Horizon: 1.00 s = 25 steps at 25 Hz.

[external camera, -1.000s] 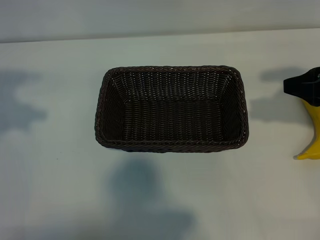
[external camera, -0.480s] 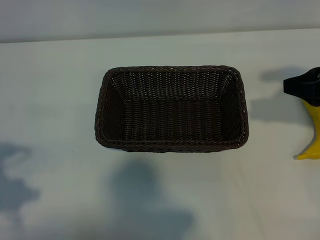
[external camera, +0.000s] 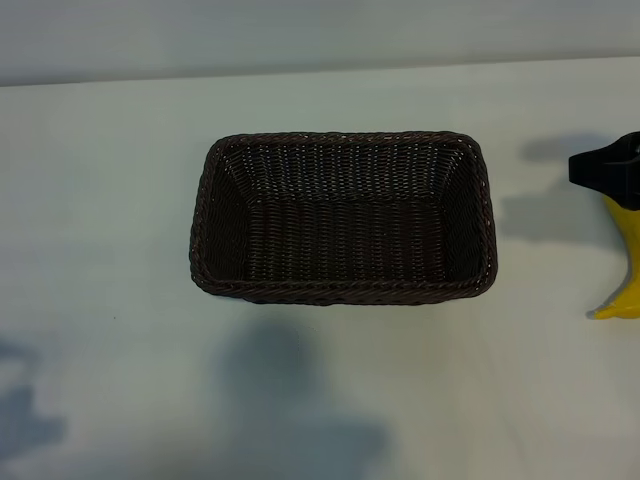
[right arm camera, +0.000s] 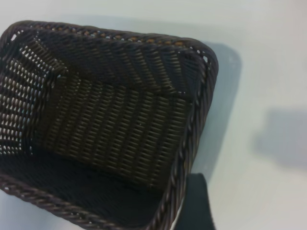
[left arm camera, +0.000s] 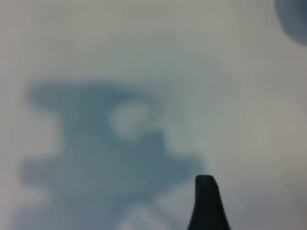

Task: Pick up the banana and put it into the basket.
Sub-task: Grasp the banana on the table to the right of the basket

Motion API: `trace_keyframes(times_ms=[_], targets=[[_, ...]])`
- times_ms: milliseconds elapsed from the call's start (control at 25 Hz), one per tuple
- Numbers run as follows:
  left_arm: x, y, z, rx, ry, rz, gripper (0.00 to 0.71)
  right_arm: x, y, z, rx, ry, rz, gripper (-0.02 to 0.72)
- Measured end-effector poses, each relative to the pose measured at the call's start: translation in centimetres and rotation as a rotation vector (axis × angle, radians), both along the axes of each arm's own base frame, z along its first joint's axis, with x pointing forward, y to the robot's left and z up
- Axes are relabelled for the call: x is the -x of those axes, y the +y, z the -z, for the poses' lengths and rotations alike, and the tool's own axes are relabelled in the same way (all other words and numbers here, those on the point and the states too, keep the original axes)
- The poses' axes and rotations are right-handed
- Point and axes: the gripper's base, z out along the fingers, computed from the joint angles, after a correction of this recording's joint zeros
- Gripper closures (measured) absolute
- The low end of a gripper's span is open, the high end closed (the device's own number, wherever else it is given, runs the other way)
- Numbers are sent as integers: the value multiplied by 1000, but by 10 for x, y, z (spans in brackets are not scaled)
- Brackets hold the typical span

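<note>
White tabletop (external camera: pixel 110 200) carries the rectangular dark brown woven wicker basket (external camera: pixel 343 215), empty. Well off to its side lies the curved yellow banana (external camera: pixel 623 270); the right gripper hovers well above the table — jaws wide, grasp empty. Left gripper (left arm camera: pixel 206 203) stands open, holding nothing.

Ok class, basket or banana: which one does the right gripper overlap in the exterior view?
The banana, the yellow one at the right edge; the right gripper covers its upper end. The dark wicker basket sits apart, mid-table, empty.
</note>
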Motion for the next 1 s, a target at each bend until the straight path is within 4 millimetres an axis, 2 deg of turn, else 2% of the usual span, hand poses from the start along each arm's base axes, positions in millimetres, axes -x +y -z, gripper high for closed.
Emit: trace_keyframes(times_ms=[320, 720, 840, 1000], targets=[[36, 0, -1, -2, -239, -97, 187, -1, -1, 0, 4, -8, 9, 131], [36, 1, 0, -4, -241, -101, 187, -6, -3, 0, 9, -18, 45, 131], [36, 1, 0, -4, -241, -101, 187, -18, -4, -6, 11, -13, 39, 131], [36, 1, 0, -4, -241, -101, 187, -40, -5, -25, 11, 13, 26, 131]])
